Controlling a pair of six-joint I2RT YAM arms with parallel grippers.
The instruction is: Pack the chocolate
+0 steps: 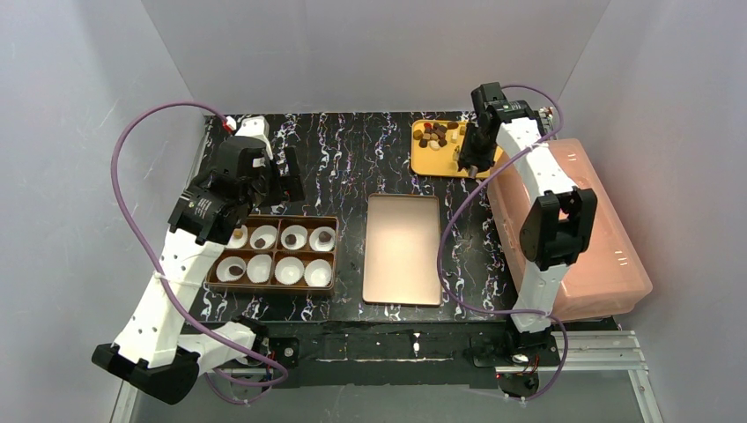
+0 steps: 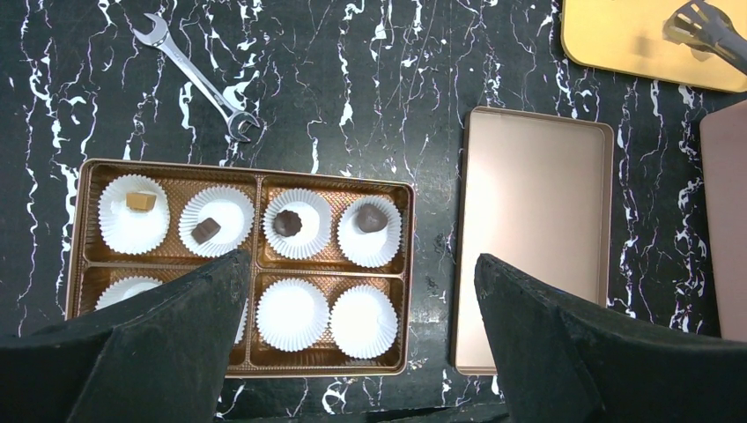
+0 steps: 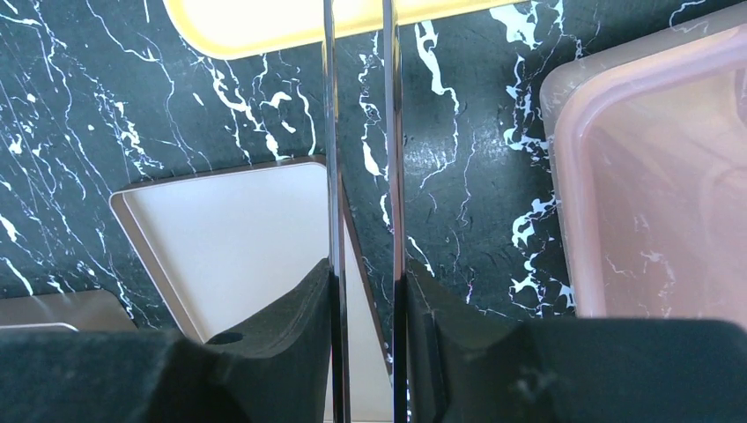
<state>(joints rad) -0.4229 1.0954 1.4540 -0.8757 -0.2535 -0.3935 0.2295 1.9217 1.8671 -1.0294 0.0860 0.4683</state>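
The right gripper [image 1: 469, 163] hangs over the yellow plate [image 1: 433, 162], far right of the chocolate box [image 1: 271, 287]. The loose chocolate [image 1: 438, 134] heaped on that plate is too small to count, perhaps a dozen. The left gripper [image 1: 286, 181] hovers at the box's far edge. There are eight paper cups [image 1: 289, 270], one lid [image 1: 403, 248] right of the box and one pink container [image 1: 577, 238] farther right. The left arm over the box could block a delivery.

In the left wrist view, the jaws are spread wide and empty. Each of the four far-row cups carries one chocolate; two near cups are bare and two are half hidden. One wrench [image 2: 198, 79] lies beyond the box.

In the right wrist view, the fingers [image 3: 291, 317] clamp one pair of tongs [image 3: 333, 176]. The tips are out of frame, so I cannot tell whether they hold anything. A tiny chunk could squirt out on the long carry to the box.
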